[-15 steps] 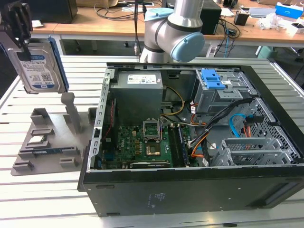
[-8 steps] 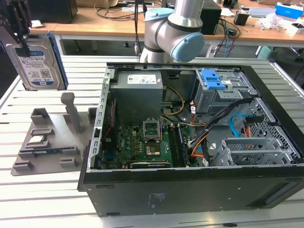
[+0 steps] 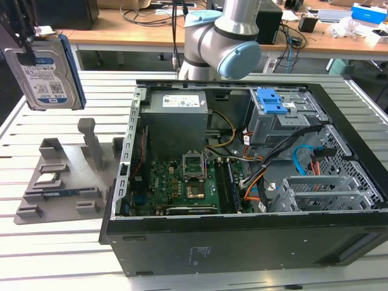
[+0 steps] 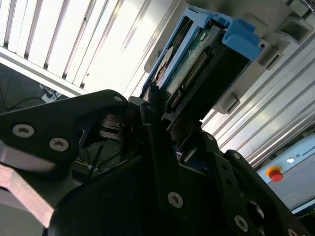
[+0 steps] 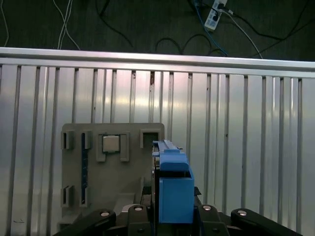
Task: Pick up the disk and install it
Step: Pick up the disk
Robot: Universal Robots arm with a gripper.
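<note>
Presently, the slatted table [image 3: 60, 257] is carrying the open computer case [image 3: 242, 242], with the grey fixture [image 3: 66, 188] sitting beside it toward the exterior view's left. The disk [image 3: 47, 76] is hanging in the air above that fixture, the gripper [image 5: 173, 216] clamping it by its sides. A small chip [image 5: 111, 143] is resting in the fixture.

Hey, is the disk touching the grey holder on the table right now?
Apart. In the exterior view the disk hangs in the air above the grey holder, with bare table slats showing between them.
</note>
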